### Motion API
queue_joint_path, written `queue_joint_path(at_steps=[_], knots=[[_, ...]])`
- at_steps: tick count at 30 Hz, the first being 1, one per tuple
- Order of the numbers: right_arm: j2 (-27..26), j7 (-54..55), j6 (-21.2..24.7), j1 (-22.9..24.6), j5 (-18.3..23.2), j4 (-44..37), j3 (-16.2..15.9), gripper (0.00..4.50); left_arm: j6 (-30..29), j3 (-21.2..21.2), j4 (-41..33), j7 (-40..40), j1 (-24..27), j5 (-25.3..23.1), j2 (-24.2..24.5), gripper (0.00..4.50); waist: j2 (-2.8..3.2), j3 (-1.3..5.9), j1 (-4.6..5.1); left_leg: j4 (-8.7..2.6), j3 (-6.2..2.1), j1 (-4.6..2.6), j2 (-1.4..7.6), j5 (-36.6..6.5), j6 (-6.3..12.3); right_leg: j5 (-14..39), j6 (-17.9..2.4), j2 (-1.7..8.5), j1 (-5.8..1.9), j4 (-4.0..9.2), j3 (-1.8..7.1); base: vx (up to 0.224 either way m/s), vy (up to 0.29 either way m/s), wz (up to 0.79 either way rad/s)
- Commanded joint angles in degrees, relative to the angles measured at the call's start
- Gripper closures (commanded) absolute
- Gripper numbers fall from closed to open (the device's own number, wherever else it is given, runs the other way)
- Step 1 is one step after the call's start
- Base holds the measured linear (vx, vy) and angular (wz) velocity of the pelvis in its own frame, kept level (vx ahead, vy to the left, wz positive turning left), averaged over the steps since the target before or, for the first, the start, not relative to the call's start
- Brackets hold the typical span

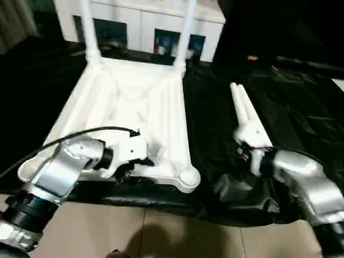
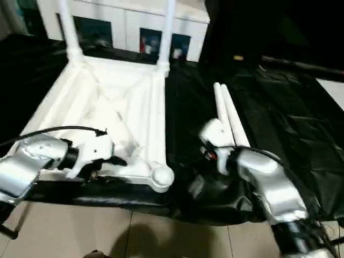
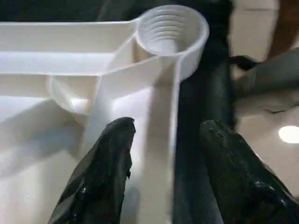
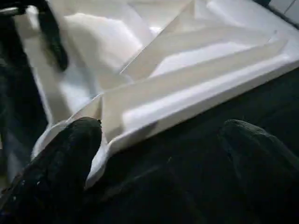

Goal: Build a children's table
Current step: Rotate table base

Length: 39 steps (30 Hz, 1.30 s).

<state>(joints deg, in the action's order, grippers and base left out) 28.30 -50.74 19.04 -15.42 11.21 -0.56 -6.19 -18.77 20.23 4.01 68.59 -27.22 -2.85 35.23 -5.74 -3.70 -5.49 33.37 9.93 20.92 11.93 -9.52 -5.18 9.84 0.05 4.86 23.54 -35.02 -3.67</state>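
The children's table lies upside down on the black sheet, its ribbed white top facing up. Two legs stand screwed into the far corner sockets. Two loose legs lie side by side on the sheet to the right. The near right socket is empty. My left gripper is open and straddles the top's near rim, one finger inside and one outside, with a gap on each side. My right gripper is open wide just above the sheet, beside the top's right edge, holding nothing.
A white cabinet with glass doors stands behind the work table. The black sheet is wrinkled on the right and bunches at the near edge. Tan floor lies below the table's front edge.
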Motion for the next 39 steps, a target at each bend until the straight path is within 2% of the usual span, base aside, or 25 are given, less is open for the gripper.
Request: queue_joint_path(at_steps=[1, 2, 3, 6, 7, 8, 11, 13, 14, 16, 17, 18, 19, 20, 22, 25, 26, 27, 29, 30, 33, 34, 36, 37, 39], knots=[[0.5, 1.5, 1.2, 0.3, -0.2, -1.8, 1.9, 0.0, 3.8, 0.9, 3.9, -6.6, -2.3, -4.1, -2.2, 1.87, 1.29, 3.26, -0.01, -4.42, -0.35, -1.2, 1.27, -22.7, -1.79, 25.9, -6.2, 2.88, -1.83, 5.47, 2.31, -0.055, -0.003, 0.03], [0.3, 2.1, 1.3, 0.5, -0.3, -2.0, 2.2, 0.0, 5.0, 0.8, 5.6, -8.6, -3.1, -5.2, -2.9, 1.87, 1.15, 3.29, 0.07, -4.37, -0.42, -1.26, 1.2, -23.4, -1.82, 27.5, -5.5, 2.95, -1.7, 5.7, 2.22, -0.062, -0.001, 0.03], [0.0, 2.8, 1.5, 0.7, -0.3, -2.2, 2.6, 0.0, 6.0, 0.9, 7.8, -10.7, -4.2, -6.5, -3.3, 1.87, 1.34, 3.27, 0.02, -4.35, -0.72, -1.16, 1.06, -24.0, -1.91, 29.8, -4.4, 3.04, -1.77, 5.92, 1.95, -0.061, -0.001, -0.01], [0.1, 3.4, 2.7, 1.1, 0.2, -3.5, 2.7, 0.0, 7.0, 1.8, 9.6, -12.3, -5.3, -7.7, -2.8, 1.87, 1.17, 3.19, 0.4, -4.3, -1.18, -0.92, 0.88, -24.8, -1.95, 34.5, -2.2, 3.22, -1.77, 6.56, 1.41, -0.038, 0.0, -0.02], [0.2, 3.7, 3.2, 1.4, 0.5, -4.1, 2.6, 0.0, 7.3, 2.1, 10.4, -12.9, -5.5, -8.3, -2.5, 1.87, 1.45, 3.27, 0.4, -4.3, -1.3, -0.94, 0.91, -25.1, -2.07, 34.5, -2.2, 3.27, -1.82, 6.47, 1.33, 0.0, 0.0, 0.0], [0.2, 3.7, 3.2, 1.4, 0.5, -4.1, 2.6, 0.0, 7.3, 2.1, 10.4, -12.9, -5.5, -8.3, -2.5, 1.87, 1.28, 3.24, 0.5, -4.32, -1.35, -0.83, 0.9, -25.4, -2.02, 34.7, -2.0, 3.26, -1.79, 6.64, 1.24, 0.0, 0.0, 0.0], [0.0, 5.0, 3.8, 2.2, 0.7, -5.2, 2.9, 0.0, 10.0, 2.8, 13.3, -14.7, -6.3, -10.4, -1.8, 1.87, 1.4, 3.31, 0.57, -4.37, -1.43, -0.91, 0.95, -25.8, -1.87, 33.7, -2.1, 3.19, -1.6, 6.7, 1.2, 0.0, 0.0, 0.0], [-0.6, 5.8, 4.3, 2.5, 1.2, -5.7, 3.5, 0.0, 12.4, 1.8, 16.0, -16.6, -7.0, -11.6, -2.4, 1.87, 1.53, 3.45, 0.54, -4.4, -1.41, -1.09, 1.04, -26.2, -1.89, 31.8, -2.9, 3.15, -1.52, 6.55, 1.2, 0.0, 0.0, 0.0], [-0.7, 6.1, 4.5, 2.6, 1.5, -6.0, 3.8, 0.0, 11.6, 0.5, 15.2, -15.4, -6.6, -9.4, -2.9, 1.87, 1.7, 3.57, 0.45, -4.52, -1.41, -1.04, 1.17, -25.7, -2.02, 29.4, -3.9, 3.25, -1.68, 6.17, 1.36, 0.0, 0.0, 0.0], [-0.7, 6.1, 5.3, 2.9, 2.2, -6.8, 4.2, 0.0, 8.3, -2.3, 9.9, -9.3, -4.5, -1.6, -3.7, 1.87, 1.57, 3.55, 0.25, -4.56, -1.25, -1.19, 1.31, -25.5, -2.09, 26.6, -5.7, 3.33, -1.62, 5.83, 1.54, 0.0, 0.0, 0.0], [-0.7, 6.0, 5.3, 3.0, 2.3, -6.8, 4.3, 0.0, 7.4, -2.6, 8.7, -7.9, -4.0, -0.2, -3.7, 1.87, 1.39, 3.51, 0.21, -4.63, -1.21, -1.19, 1.42, -25.5, -2.19, 25.8, -6.5, 3.43, -1.62, 5.67, 1.62, 0.0, 0.0, 0.0], [-0.4, 5.7, 5.6, 3.4, 2.4, -6.9, 4.0, 0.0, 4.8, -2.7, 4.8, -3.6, -2.4, 3.8, -3.1, 1.87, 1.43, 3.41, 0.12, -4.73, -0.97, -1.3, 1.47, -26.0, -2.31, 24.0, -7.7, 3.21, -1.41, 5.44, 1.72, 0.0, 0.0, 0.0], [-0.2, 5.5, 5.7, 3.6, 2.4, -7.0, 3.8, 0.0, 4.2, -2.4, 4.2, -2.7, -2.1, 4.3, -2.9, 1.87, 1.52, 3.47, 0.02, -4.71, -0.97, -1.34, 1.52, -25.9, -2.39, 23.2, -8.2, 3.37, -1.51, 5.25, 1.83, 0.0, 0.0, 0.0], [-0.1, 5.4, 5.8, 3.7, 2.5, -7.0, 3.6, 0.0, 3.8, -2.2, 3.6, -2.0, -1.8, 4.7, -2.7, 1.87, 1.47, 3.4, 0.08, -4.78, -0.82, -1.08, 1.46, -25.5, -2.18, 22.2, -8.5, 3.2, -1.62, 5.13, 1.9, 0.0, 0.0, 0.0], [0.5, 4.5, 6.2, 4.0, 3.0, -7.4, 3.0, 0.0, 3.7, -0.9, 3.5, -0.5, -1.3, 4.3, -1.7, 1.87, 1.43, 3.48, 0.02, -4.63, -0.62, -1.15, 1.35, -24.7, -1.86, 21.7, -8.1, 3.08, -1.6, 5.1, 2.0, 0.0, 0.0, 0.0], [3.1, -0.5, 9.4, 5.6, 6.2, -11.0, 1.7, 0.0, 5.8, 0.7, 6.1, -1.0, -1.4, 1.2, -1.3, 1.87, 1.2, 3.58, -0.09, -4.53, -0.56, -0.78, 1.29, -21.9, -1.02, 20.6, -7.2, 3.01, -2.11, 4.91, 2.07, 0.0, 0.0, 0.0], [4.2, -2.2, 10.7, 6.3, 7.3, -12.4, 1.2, 0.0, 6.8, 0.9, 7.1, -2.1, -1.6, 0.0, -1.4, 1.87, 1.23, 3.56, -0.19, -4.43, -0.48, -0.84, 1.31, -21.4, -0.82, 20.8, -6.9, 3.13, -2.01, 4.94, 2.21, 0.0, 0.0, 0.0], [6.7, -5.6, 13.7, 7.9, 9.8, -15.1, 0.1, 0.0, 10.0, 1.3, 10.2, -6.2, -2.8, -3.4, -1.9, 1.87, 1.22, 3.55, -0.33, -4.34, -0.52, -0.81, 1.28, -21.2, -0.17, 21.1, -6.2, 2.91, -2.22, 5.23, 2.17, 0.0, 0.0, 0.0], [7.2, -6.4, 14.3, 8.2, 10.3, -15.6, -0.1, 0.0, 10.5, 1.5, 10.9, -7.2, -3.1, -4.1, -2.0, 1.87, 1.13, 3.72, -0.67, -4.25, -0.42, -0.94, 1.45, -20.0, 0.09, 19.7, -6.1, 3.06, -2.21, 4.94, 2.33, 0.0, 0.0, 0.0], [8.5, -8.0, 15.5, 9.1, 11.1, -16.7, -0.9, 0.0, 10.7, 1.9, 12.4, -8.8, -4.1, -5.2, -2.2, 1.87, 1.3, 3.86, -0.71, -4.27, -0.58, -0.46, 1.44, -18.5, -0.27, 18.4, -6.5, 3.13, -2.49, 4.57, 2.22, 0.0, 0.0, 0.0], [9.8, -9.0, 16.4, 9.8, 10.7, -17.3, -2.0, 0.0, 10.6, 3.3, 13.2, -8.5, -5.0, -6.5, -1.5, 1.87, 1.44, 3.73, -0.88, -4.31, -0.63, -0.62, 1.44, -19.1, -0.82, 19.5, -6.7, 3.15, -2.4, 4.67, 2.17, 0.0, 0.0, 0.0], [9.8, -8.9, 16.2, 9.8, 10.4, -17.2, -2.1, 0.0, 11.0, 3.6, 13.6, -8.9, -5.3, -7.0, -1.5, 1.87, 1.29, 3.66, -0.86, -4.35, -0.67, -0.61, 1.4, -19.7, -1.03, 21.1, -6.5, 3.23, -2.33, 4.86, 2.1, 0.0, 0.0, 0.0], [9.8, -8.8, 16.1, 9.8, 10.2, -17.0, -2.0, 0.0, 11.2, 3.6, 14.0, -9.3, -5.4, -7.2, -1.6, 1.87, 1.3, 3.55, -0.81, -4.32, -0.76, -0.81, 1.4, -21.5, -1.51, 23.8, -6.0, 3.31, -2.03, 5.14, 2.03, 0.0, 0.0, 0.0], [9.7, -8.2, 15.8, 9.7, 10.0, -16.9, -1.8, 0.0, 12.3, 3.5, 15.0, -10.4, -5.9, -8.0, -1.9, 1.87, 1.56, 3.51, -0.85, -4.38, -0.86, -0.83, 1.4, -21.9, -1.56, 24.4, -5.9, 3.33, -2.02, 5.23, 2.01, 0.0, 0.0, 0.0], [9.9, -7.7, 16.0, 9.6, 10.2, -17.0, -1.6, 0.0, 13.6, 3.1, 16.5, -11.8, -6.6, -8.6, -2.5, 1.87, 1.52, 3.55, -0.87, -4.32, -0.89, -0.96, 1.38, -23.0, -1.76, 25.6, -5.3, 3.36, -1.92, 5.44, 1.93, 0.0, 0.0, 0.0]])
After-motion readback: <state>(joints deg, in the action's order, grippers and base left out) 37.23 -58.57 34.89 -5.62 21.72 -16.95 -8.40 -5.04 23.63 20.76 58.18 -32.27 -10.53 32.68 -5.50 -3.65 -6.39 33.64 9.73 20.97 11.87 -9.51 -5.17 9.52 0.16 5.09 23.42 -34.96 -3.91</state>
